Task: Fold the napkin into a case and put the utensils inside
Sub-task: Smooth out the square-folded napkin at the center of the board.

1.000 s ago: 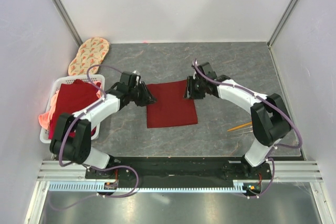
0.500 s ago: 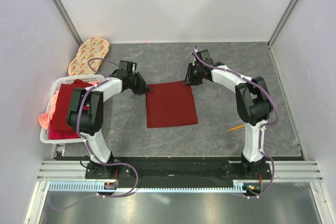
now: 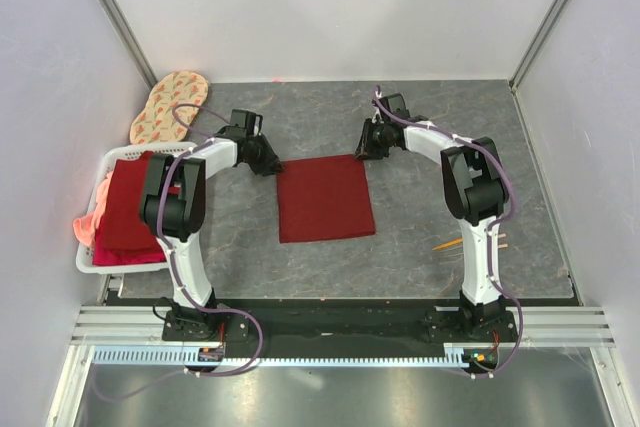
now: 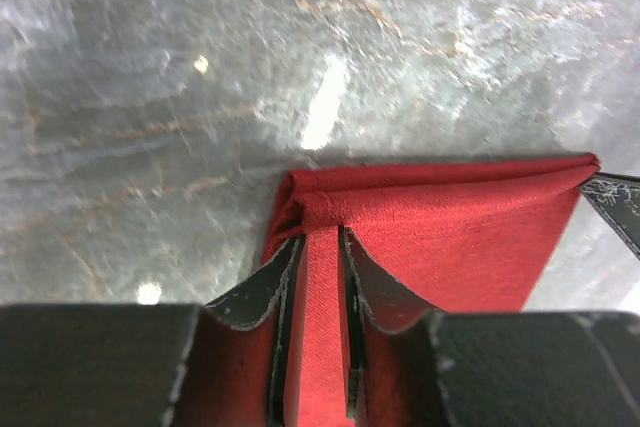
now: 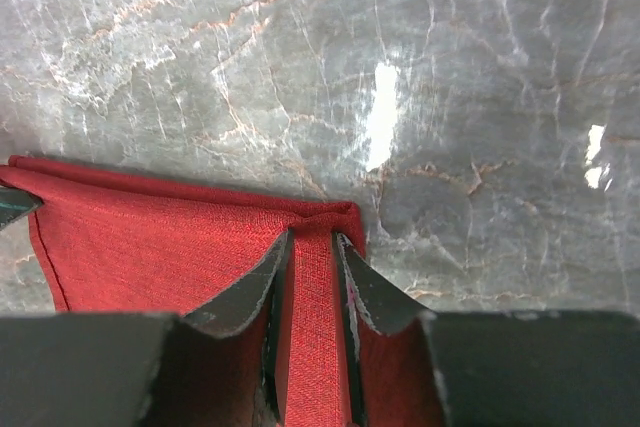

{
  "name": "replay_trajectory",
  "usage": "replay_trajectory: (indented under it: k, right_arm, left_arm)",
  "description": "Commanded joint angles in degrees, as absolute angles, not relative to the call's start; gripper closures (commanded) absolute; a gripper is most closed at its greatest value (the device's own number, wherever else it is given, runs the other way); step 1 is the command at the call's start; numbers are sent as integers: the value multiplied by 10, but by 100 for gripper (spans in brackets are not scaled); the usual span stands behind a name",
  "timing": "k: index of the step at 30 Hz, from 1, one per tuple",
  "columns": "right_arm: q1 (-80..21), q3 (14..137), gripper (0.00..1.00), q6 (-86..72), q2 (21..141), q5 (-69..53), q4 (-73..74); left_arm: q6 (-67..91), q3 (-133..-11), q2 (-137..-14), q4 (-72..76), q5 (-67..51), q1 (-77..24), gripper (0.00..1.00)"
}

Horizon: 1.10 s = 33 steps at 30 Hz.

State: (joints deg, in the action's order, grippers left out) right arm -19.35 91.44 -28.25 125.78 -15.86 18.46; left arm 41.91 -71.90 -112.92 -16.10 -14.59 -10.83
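Napkin [image 3: 325,199], dark red, lying flat, far corners pinched up

Bright, even overhead light, soft shadows, white glare streaks on the stone tabletop [image 5: 500,67].

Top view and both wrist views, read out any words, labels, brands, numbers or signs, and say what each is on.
None readable: no words, labels, numbers or signs show on the napkin, the table, the basket or the patterned mat, whose marks are a pattern, not letters.
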Motion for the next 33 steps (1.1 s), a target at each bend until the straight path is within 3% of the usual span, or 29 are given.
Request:
replay_trajectory:
  k: [1,19,33]
  right_arm:
    - [-191,947,72,-253,1269,-171,179]
    - [-201,942,67,-257,1201,-149,211]
    - [-204,972,70,-248,1260,-125,191]
  left_arm:
    - [373,-757,-1138,-176,-118,-105,75]
    - [421,-765,-1065,-173,-198,-129,74]
    - [408,-858,-1203,-186,-213,-125,74]
